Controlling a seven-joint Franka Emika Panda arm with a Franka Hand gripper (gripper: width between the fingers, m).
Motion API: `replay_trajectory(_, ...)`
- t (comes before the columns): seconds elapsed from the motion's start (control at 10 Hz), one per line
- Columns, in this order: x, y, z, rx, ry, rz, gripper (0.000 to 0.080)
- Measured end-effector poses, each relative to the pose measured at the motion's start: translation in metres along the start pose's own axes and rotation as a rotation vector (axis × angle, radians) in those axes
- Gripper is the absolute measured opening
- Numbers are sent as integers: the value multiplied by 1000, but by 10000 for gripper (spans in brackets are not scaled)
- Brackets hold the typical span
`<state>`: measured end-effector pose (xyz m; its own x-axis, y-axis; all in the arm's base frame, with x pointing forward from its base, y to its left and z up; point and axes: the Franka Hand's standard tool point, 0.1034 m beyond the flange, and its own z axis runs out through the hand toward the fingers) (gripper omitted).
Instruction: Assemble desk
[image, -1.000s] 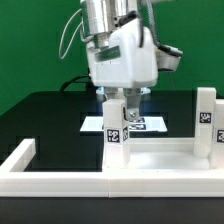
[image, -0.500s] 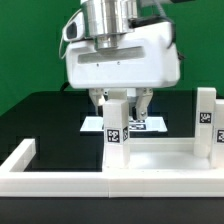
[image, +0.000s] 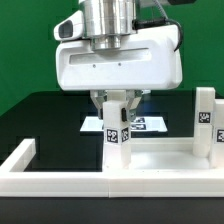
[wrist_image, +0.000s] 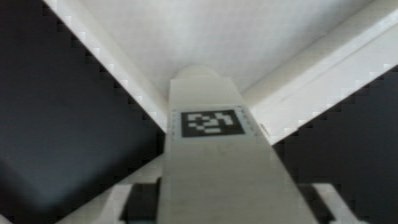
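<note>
Since half a second ago the wrist housing has turned a little further, its broad white face now sitting slightly more toward the exterior view's left, while a second ago it still showed its narrow side; the fingers have stayed at the same height over the same part. The gripper (image: 119, 103) straddles the upper end of an upright leg block (image: 112, 128), one dark finger (image: 99, 99) showing on the exterior view's left of the block and the other on its right, closed in against its sides so that the block appears clamped between them. That leg block stands on the desk top (image: 150, 160), the wide rimmed white tray lying across the foreground, near its middle, with its square tag facing the camera. A second leg block (image: 205, 122) stands upright at the tray's far corner on the exterior view's right, well apart from the gripper. In the wrist view the held leg block (wrist_image: 217, 150) fills the centre, its tag plain, with the tray's rim (wrist_image: 267, 45) running beyond it. Behind the gripped block the marker board (image: 148, 124) lies flat on the black bench (image: 40, 115). A green wall (image: 25, 45) backs the scene.
</note>
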<state>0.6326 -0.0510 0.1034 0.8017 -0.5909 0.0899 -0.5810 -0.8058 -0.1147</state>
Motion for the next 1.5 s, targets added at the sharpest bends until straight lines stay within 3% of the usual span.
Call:
replay_trajectory(0.3, 1, 2, 0, -1, -1, 256, 291)
replay_trajectory(0.5, -3, -1, -1, -16, -27, 712, 291)
replay_trajectory(0.7, -4, -5, -1, 7, -47, 1078, 291)
replay_trajectory(0.9, -3, -4, 0, 17, -52, 1242, 291)
replay_trajectory(1.1, -4, -5, 0, 17, -51, 1247, 291)
replay_trajectory(1.2, -4, -5, 0, 18, -50, 1204, 376)
replay_trajectory(1.3, -2, -2, 1, 24, -40, 994, 513)
replay_trajectory(1.4, -4, -4, 0, 22, -43, 842, 513)
replay_trajectory(1.5, -7, -8, -1, 28, -36, 671, 620)
